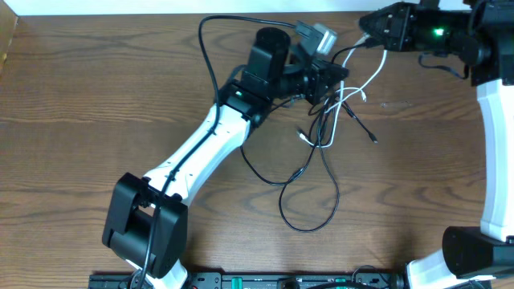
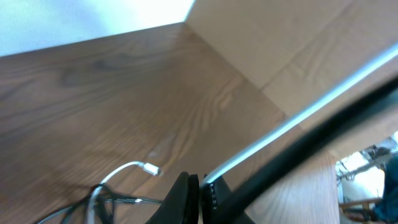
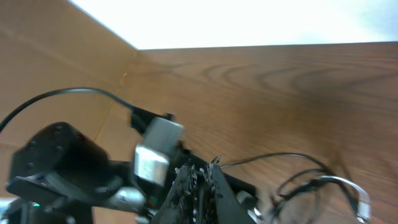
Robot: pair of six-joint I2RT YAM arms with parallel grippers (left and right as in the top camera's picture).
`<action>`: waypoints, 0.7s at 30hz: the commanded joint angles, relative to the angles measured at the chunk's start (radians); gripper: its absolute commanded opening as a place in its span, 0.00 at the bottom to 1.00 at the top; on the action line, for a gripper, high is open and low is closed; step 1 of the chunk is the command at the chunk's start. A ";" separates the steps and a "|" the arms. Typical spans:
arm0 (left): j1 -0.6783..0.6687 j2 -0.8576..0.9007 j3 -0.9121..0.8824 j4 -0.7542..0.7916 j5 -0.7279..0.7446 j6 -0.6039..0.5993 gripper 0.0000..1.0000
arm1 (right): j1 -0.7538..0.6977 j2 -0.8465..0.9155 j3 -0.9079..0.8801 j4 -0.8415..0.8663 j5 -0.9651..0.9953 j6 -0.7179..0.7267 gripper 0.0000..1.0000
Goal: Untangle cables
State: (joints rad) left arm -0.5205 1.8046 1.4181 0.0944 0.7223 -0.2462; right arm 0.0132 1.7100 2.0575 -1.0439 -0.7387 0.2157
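Near the far side of the wooden table [image 1: 96, 80]: cables [image 1: 337, 108] in a knot, touching the tip of the left gripper [image 1: 336, 76]. Below the knot: black cable [image 1: 280, 205] in a wide loop toward the near edge. Above it: white cable [image 1: 376, 78] curving up toward the right gripper [image 1: 365, 36]. Left gripper: closed, fingers pressed together; cannot tell whether on anything. Right gripper: closed as well, with a second black cable [image 1: 349, 52] leading from its tip; cannot tell whether pinched there.
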 commanded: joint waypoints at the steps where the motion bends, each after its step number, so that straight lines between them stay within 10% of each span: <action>1: 0.067 0.001 0.013 -0.071 -0.077 -0.021 0.07 | -0.099 -0.005 0.004 0.008 -0.011 -0.005 0.01; 13: 0.116 0.001 0.013 -0.124 -0.076 -0.016 0.08 | -0.323 -0.003 0.003 -0.042 0.033 0.016 0.24; 21: 0.118 -0.054 0.014 -0.061 -0.081 -0.080 0.07 | -0.209 0.004 -0.047 -0.150 0.034 -0.151 0.78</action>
State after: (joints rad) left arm -0.4057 1.8057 1.4281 0.0174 0.6498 -0.2848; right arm -0.2523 1.7164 2.0438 -1.1782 -0.6949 0.1547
